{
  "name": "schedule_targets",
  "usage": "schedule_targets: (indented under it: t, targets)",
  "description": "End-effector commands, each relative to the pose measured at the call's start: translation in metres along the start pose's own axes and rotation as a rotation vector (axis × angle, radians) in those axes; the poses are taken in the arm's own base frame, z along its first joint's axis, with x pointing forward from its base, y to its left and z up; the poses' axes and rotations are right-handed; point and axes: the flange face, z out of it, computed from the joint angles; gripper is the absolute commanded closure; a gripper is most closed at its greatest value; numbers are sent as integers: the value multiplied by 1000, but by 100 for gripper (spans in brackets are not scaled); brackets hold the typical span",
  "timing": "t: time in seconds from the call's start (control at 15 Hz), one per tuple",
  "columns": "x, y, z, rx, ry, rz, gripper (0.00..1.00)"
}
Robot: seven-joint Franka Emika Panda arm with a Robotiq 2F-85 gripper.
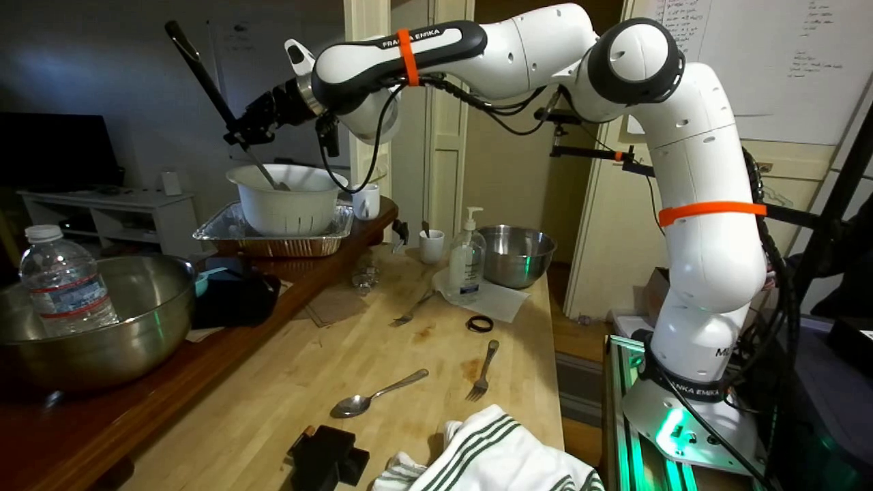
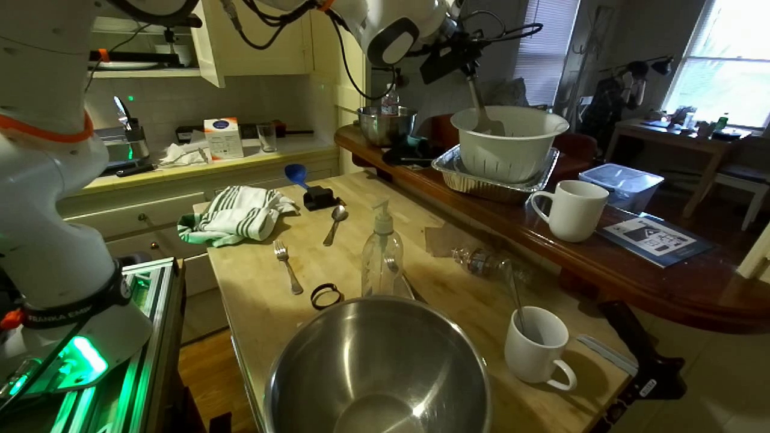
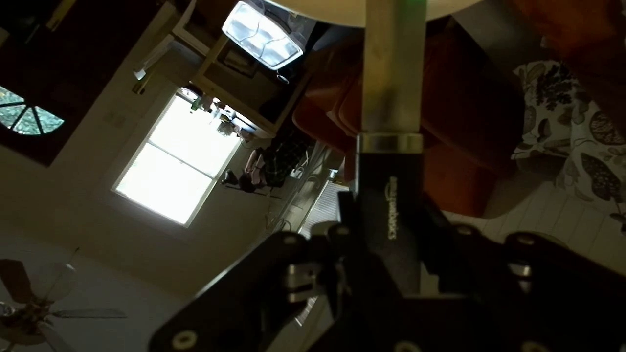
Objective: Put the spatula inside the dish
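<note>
Squarely between the fingers [image 3: 346,210] sits the spatula [image 3: 391,146], handle [image 3: 390,205] pinched.

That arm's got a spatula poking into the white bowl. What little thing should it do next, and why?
I'd probably lower the spatula slightly before letting go. The gripper is closed on the handle and the metal head is inside the white bowl, but the grip is above the bowl and neither exterior view shows the head resting on the bottom.
</note>
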Motion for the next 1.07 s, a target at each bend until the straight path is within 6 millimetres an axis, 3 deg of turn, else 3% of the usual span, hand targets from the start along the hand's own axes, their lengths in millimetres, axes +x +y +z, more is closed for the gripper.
schedule_targets:
  t: [0.0,0.13,0.47,1.0]
  targets:
    - [-6,1,-5,17,-22,26,43]
    - [-6,3,-6,12,-22,33,35]
    - [-8,5,-7,5,-27,45,0]
    - [-4,11,-14,-12,-38,70,0]
